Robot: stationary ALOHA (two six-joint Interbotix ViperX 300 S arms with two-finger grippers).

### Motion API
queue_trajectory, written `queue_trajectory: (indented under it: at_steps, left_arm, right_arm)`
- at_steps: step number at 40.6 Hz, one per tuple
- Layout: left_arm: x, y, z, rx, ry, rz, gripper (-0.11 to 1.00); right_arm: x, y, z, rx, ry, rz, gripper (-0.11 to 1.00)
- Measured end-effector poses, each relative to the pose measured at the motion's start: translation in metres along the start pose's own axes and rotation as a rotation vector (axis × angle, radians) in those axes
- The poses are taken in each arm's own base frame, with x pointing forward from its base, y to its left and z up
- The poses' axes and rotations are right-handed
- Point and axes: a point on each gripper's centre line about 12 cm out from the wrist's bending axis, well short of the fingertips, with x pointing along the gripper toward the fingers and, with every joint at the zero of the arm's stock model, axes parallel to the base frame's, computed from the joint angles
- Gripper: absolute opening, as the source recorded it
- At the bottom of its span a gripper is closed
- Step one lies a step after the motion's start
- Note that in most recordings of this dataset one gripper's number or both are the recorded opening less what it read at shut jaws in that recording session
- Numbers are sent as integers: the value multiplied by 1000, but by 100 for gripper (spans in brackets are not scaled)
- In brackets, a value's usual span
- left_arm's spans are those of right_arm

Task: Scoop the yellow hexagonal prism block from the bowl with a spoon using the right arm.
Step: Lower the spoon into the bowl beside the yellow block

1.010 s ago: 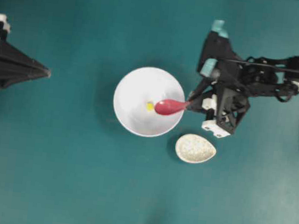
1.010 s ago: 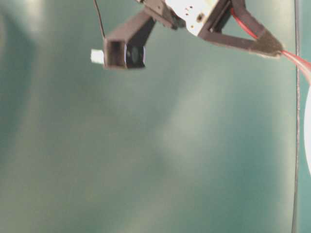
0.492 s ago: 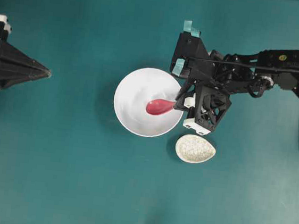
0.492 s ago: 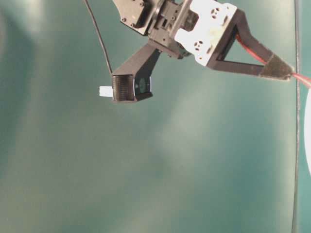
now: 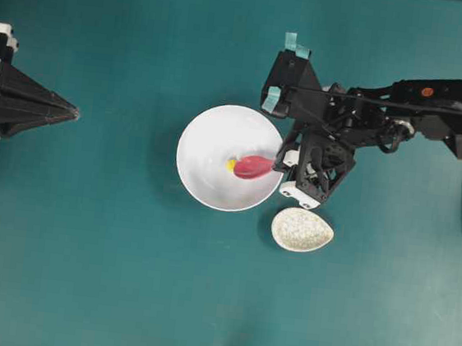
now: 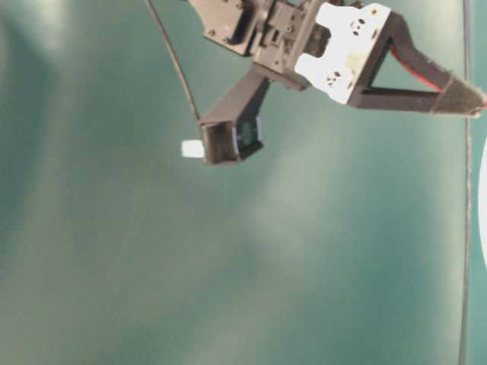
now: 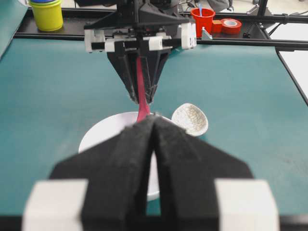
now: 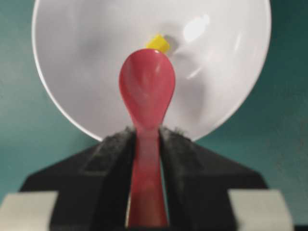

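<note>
Overhead exterior: right gripper [image 5: 286,156] is clamped on the handle of the spoon [image 5: 253,166], at the right rim of the bowl [image 5: 205,183]. Spoon's long axis runs roughly left-right; the scoop points left toward the bowl's centre, the handle points right into the jaws. Yellow hexagonal prism block [image 5: 231,165] lies inside the bowl near its middle, at the left tip of the scoop, touching or just beside it; I cannot tell which. Right wrist view: block [image 8: 158,43] sits just past the scoop's far tip, not in the scoop; the fingers [image 8: 113,159] press both sides of the handle. Speckled spoon rest [image 5: 302,230] lies on the teal table [image 5: 121,277], just beside the bowl's lower right. Left gripper [image 5: 64,111] is at the far left, well apart from the bowl; left wrist view shows its fingers [image 7: 130,159] pressed together on nothing.
</note>
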Motion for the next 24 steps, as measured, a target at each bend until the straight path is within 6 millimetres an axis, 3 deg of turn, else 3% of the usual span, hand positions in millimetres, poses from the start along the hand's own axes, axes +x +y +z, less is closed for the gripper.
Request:
queue_trajectory:
  at_steps: [24]
  left_arm:
    - [0,0,0,0,0,0,-1]
  right_arm:
    - [17,-5,0,-9,13,-21,24]
